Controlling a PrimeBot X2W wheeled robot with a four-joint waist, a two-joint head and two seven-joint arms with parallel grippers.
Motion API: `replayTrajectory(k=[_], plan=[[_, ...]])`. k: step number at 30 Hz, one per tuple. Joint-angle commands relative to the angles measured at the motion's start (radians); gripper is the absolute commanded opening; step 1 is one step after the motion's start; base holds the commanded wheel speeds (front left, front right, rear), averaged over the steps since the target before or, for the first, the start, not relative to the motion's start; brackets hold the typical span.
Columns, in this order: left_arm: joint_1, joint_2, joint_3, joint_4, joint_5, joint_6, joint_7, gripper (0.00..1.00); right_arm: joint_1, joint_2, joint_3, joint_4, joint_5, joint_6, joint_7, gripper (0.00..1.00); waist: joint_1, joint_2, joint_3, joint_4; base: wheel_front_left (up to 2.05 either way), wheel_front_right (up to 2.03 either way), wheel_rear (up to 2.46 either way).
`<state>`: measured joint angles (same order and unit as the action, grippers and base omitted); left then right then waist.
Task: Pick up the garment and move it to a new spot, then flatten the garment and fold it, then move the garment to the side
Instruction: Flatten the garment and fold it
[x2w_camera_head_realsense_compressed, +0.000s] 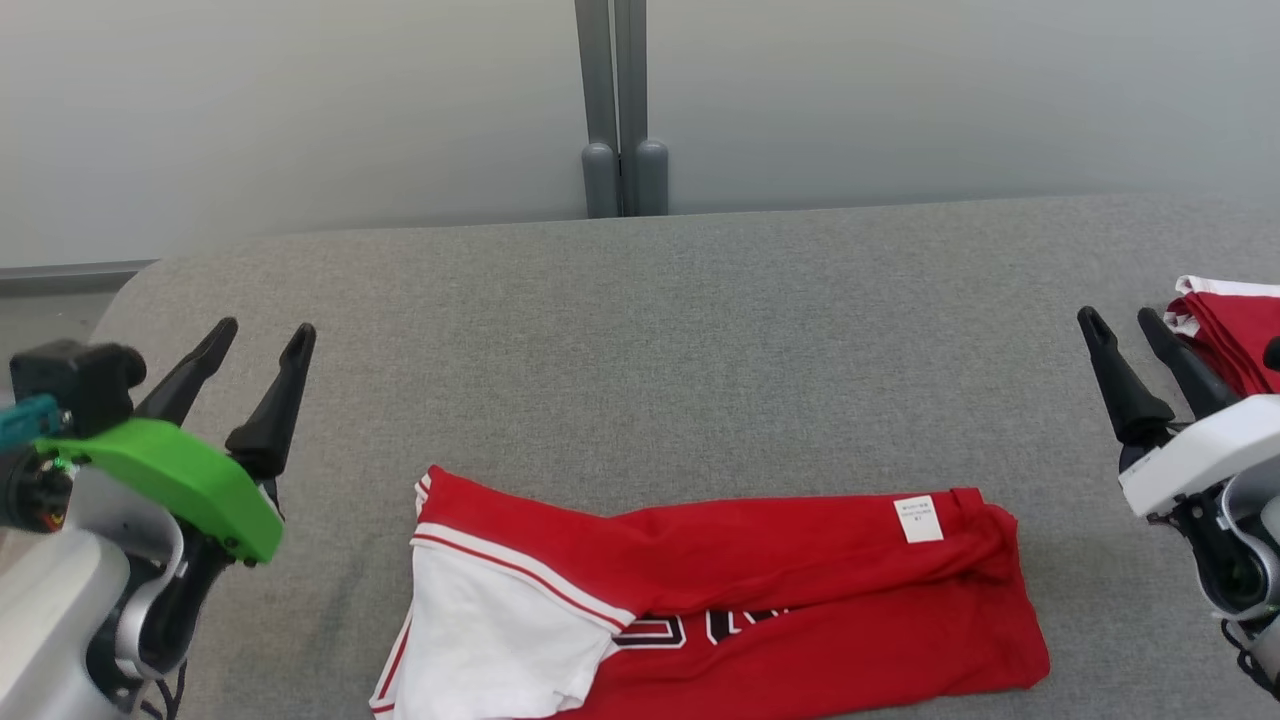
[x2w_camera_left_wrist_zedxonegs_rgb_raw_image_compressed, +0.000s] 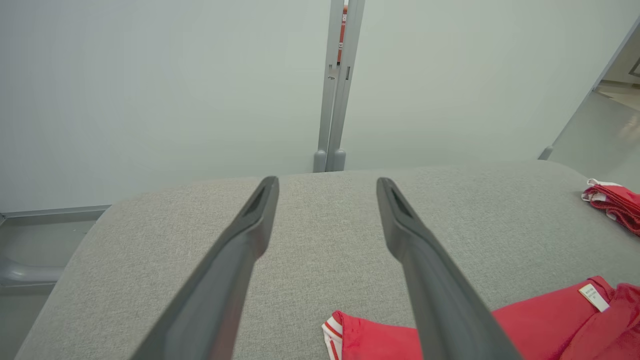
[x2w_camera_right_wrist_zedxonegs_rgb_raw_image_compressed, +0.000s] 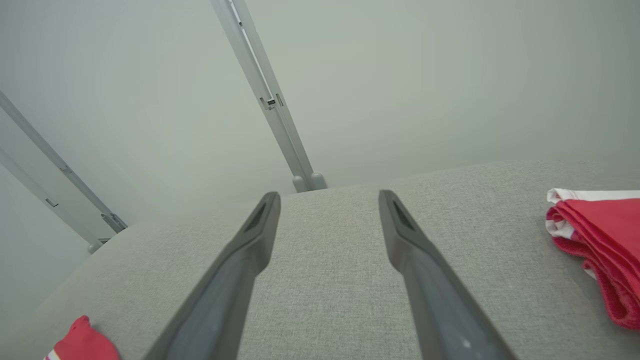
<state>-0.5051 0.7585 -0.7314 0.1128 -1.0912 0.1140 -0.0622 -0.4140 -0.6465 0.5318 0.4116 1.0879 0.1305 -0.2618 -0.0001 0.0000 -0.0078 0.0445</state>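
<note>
A small white label (x2w_camera_head_realsense_compressed: 917, 520) sat on the red garment (x2w_camera_head_realsense_compressed: 800, 580) near its right end, and its grey print was too fine to read from the head or the left wrist view. Nearer the middle, black lettering (x2w_camera_head_realsense_compressed: 700, 628) edged in white peeked from under a fold. Only slivers of the characters showed, so no word or number could be made out.

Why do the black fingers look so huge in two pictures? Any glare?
Left wrist view: the left gripper sits close to a wide lens, so it looms large. Right wrist view: same for the right gripper; the grey post leans. Head view: even light, no glare on the red jersey.
</note>
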Motion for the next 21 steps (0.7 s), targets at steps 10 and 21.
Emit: replayTrajectory(k=[10, 21], plan=[[0.253, -0.075, 0.142, -0.082, 0.141, 0.135, -0.204, 1.00, 0.348, 0.264, -0.442, -0.188, -0.392, 0.000, -0.003, 1.00, 0.0001, 0.0000, 0.007, 0.012, 0.00, 0.00, 0.00], [0.513, -0.309, 0.429, -0.125, 0.405, 0.067, -0.203, 1.00, 0.457, 0.355, -0.473, -0.220, -0.490, 0.000, -0.003, 1.00, 0.0001, 0.0000, 0.025, -0.003, 0.00, 0.00, 0.00]])
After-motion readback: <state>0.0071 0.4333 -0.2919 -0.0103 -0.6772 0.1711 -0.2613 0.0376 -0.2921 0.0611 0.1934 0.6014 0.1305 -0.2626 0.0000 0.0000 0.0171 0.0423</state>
